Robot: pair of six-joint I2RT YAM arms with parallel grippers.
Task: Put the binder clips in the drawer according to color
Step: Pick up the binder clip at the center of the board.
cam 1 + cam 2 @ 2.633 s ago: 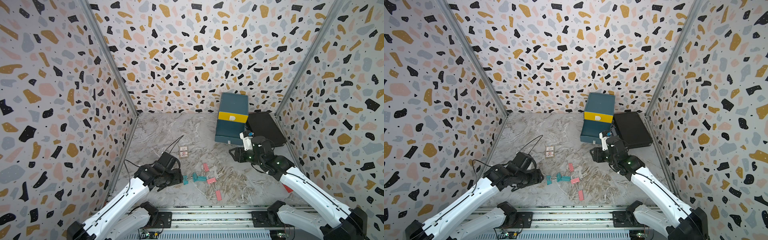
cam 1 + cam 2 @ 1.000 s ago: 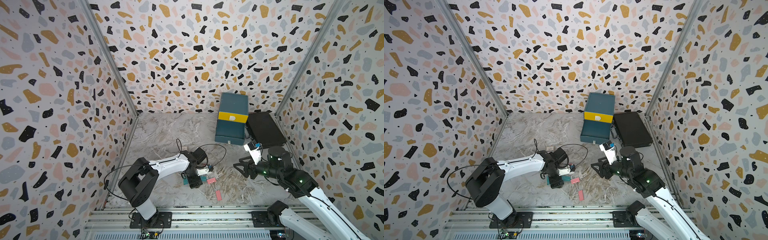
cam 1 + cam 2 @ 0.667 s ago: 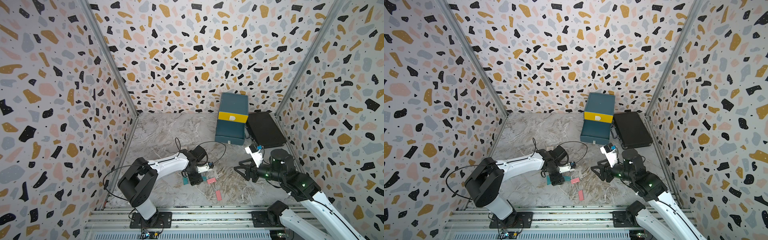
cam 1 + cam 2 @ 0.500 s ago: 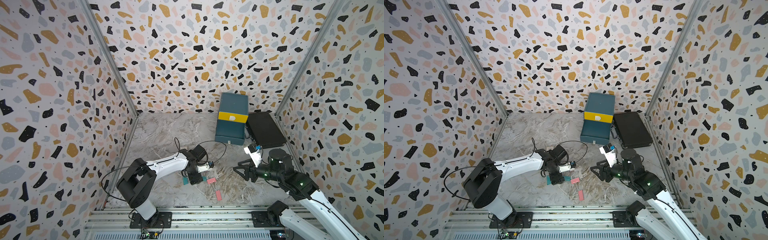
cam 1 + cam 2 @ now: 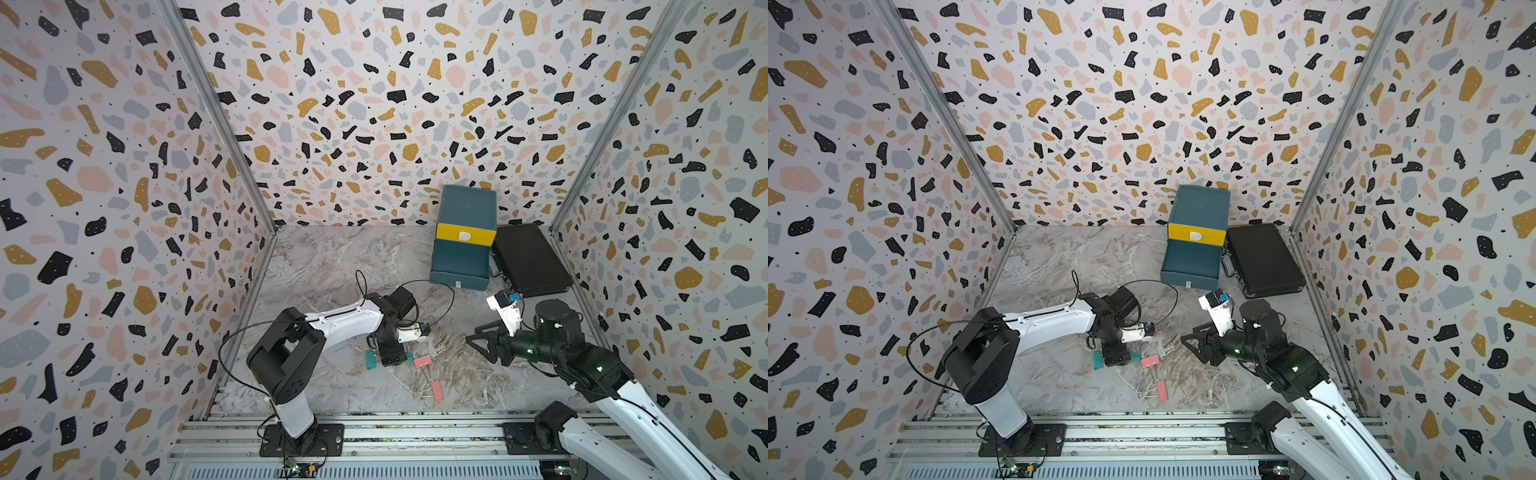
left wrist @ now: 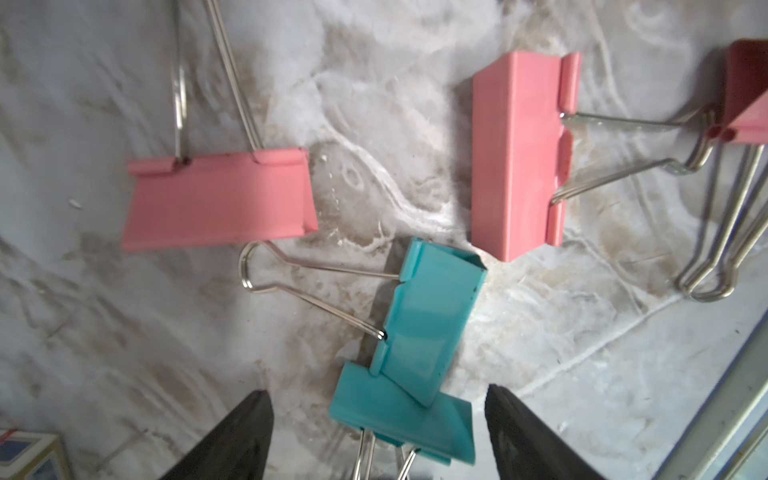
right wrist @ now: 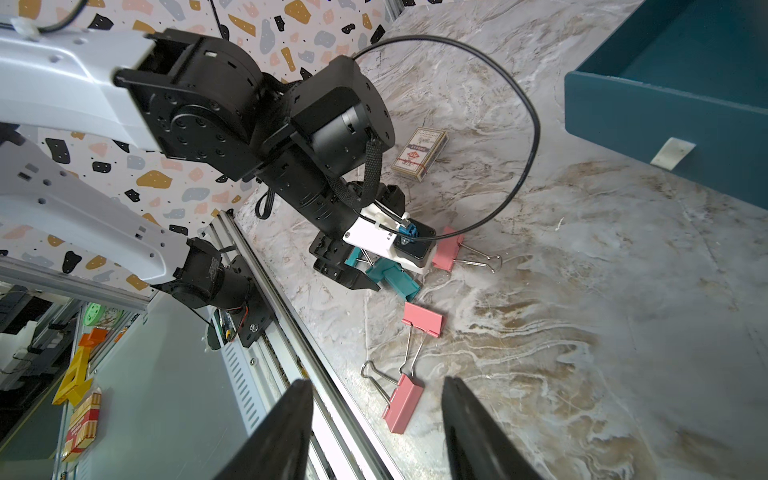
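- Wrapping round the room, the walls [image 5: 374, 104] are white with pink, yellow, grey and black spots.
- The floor [image 5: 324, 266] looks like grey stone with white and brown swirls. A metal rail [image 5: 415, 432] runs along the front.
- The left pincer [image 6: 376, 392] points down at the floor with its jaws apart, holding nothing.
- Two teal clips [image 6: 428, 324] lie between those jaws, one partly on top of the other, and touch neither jaw.
- Pink clips [image 5: 423, 361] lie loose on the floor just beside them.
- The drawer [image 5: 459, 257] is pulled out of its teal box at the back wall, under a yellow front.
- The right pincer [image 7: 376, 384] hangs above the floor, jaws apart and empty.
- A black case [image 5: 528, 257] lies just beside the drawer, near the right wall.
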